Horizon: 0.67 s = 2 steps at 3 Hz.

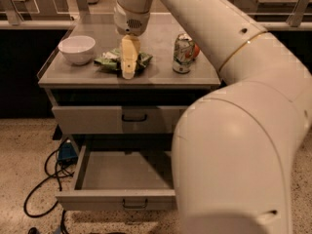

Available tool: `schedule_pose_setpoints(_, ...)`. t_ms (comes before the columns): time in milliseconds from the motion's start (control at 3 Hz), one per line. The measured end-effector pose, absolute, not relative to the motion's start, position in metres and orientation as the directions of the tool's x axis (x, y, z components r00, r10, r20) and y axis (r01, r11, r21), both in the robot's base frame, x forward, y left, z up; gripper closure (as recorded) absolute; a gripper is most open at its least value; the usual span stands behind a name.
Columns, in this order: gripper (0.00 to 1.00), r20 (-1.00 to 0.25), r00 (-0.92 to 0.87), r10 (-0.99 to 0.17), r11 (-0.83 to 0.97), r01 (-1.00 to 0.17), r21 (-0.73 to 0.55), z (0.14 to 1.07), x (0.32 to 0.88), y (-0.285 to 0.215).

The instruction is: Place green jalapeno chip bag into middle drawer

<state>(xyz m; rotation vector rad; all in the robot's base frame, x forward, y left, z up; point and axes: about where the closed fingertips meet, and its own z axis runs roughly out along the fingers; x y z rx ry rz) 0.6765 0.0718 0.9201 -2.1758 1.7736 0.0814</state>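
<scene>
The green jalapeno chip bag (111, 61) lies crumpled on the cabinet top, to the right of the white bowl. My gripper (128, 68) hangs straight over the bag, its pale yellow fingers (129, 55) pointing down in front of the bag's middle and hiding part of it. The middle drawer (122, 174) is pulled open below; its inside shows no objects, and its right part is hidden behind my arm.
A white bowl (76, 48) stands at the top's left. A silver-green soda can (183, 53) stands at the right with a red-orange object (195, 51) behind it. The upper drawer front (114, 119) is shut. Dark cables (46, 179) lie on the floor at left.
</scene>
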Motion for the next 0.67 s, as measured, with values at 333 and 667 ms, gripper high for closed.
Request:
schedule_pose_setpoints(333, 0.0, -0.269, 0.223, -0.937, -0.158, -0.957, -0.241, 0.9252, 0.6848, 0.0757)
schedule_pose_setpoints(667, 0.0, -0.299, 0.216, -0.929, -0.143, -0.958, -0.249, 0.9195, 0.6892, 0.0741)
